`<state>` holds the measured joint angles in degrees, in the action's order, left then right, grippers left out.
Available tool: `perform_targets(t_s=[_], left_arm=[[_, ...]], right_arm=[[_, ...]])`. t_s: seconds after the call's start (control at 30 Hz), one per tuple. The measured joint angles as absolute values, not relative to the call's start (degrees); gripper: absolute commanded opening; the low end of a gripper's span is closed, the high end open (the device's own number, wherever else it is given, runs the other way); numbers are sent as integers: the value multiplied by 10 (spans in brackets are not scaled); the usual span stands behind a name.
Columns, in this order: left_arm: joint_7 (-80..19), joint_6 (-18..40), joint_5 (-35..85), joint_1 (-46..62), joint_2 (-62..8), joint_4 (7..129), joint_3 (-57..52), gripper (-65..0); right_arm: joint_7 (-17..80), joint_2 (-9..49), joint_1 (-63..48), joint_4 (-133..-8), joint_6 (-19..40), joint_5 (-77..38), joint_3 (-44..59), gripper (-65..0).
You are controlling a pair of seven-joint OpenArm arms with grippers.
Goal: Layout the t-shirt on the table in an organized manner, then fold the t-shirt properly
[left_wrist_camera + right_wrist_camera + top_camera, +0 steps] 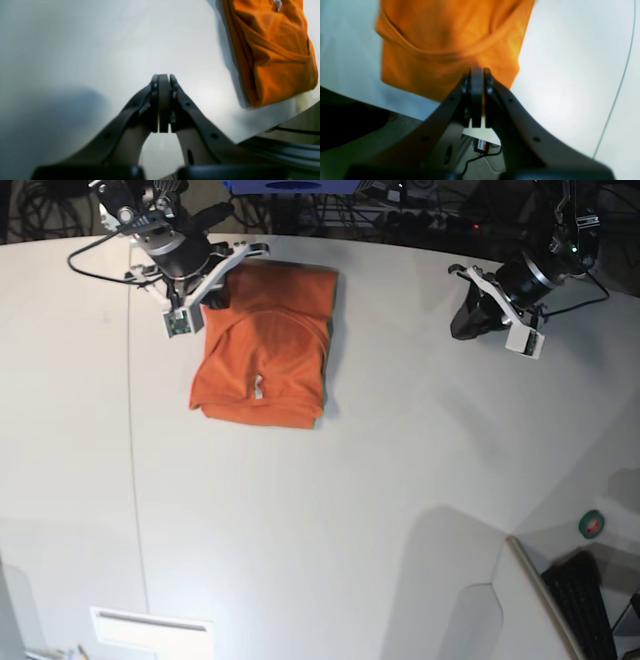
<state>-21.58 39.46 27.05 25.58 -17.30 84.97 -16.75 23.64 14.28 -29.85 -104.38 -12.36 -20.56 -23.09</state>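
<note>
Orange t-shirt [262, 365]: soft cloth lying folded into a rough rectangle on the worktop, near its edge, curved folds showing
Worktop [300, 530]: smooth, white, spreading beneath
Left gripper [162, 105]: black, tapering, pressing its fingers together
Right gripper [477, 100]: pressing together likewise

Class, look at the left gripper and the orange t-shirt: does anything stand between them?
Nothing visible does. In the left wrist view, only a stretch of bare white table lies between the left gripper and the t-shirt; the base view shows the same gap.
</note>
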Motion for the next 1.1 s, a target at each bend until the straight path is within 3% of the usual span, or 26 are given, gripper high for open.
perform_targets(t_s=[0.23, 0.47, 0.6, 0.73, 0.83, 1.0, 1.1], left_arm=[[-213, 395, 271, 274, -170, 850, -163, -650], [-210, 395, 271, 288, -159, 902, -132, -650], [-210, 394, 269, 299, -156, 921, -136, -650], [-206, 395, 259, 333, -159, 927, -136, -650], [-203, 394, 172, 348, -172, 910, -121, -650], [-29, 393, 60, 412, -172, 874, -91, -650], [15, 396, 25, 461, -169, 854, -82, -650]], right_arm=[[234, 141, -266, -926, -126, -206, -262, -650], [234, 143, -296, -1026, -124, -206, -263, -650], [235, 177, -314, -1065, -126, -206, -259, -650], [228, 178, -333, -1057, -124, -204, -179, -650], [235, 191, -348, -1046, -120, -206, -124, -650], [229, 242, -429, -1067, -124, -206, -55, -650], [228, 245, -502, -1077, -121, -206, -48, -650]])
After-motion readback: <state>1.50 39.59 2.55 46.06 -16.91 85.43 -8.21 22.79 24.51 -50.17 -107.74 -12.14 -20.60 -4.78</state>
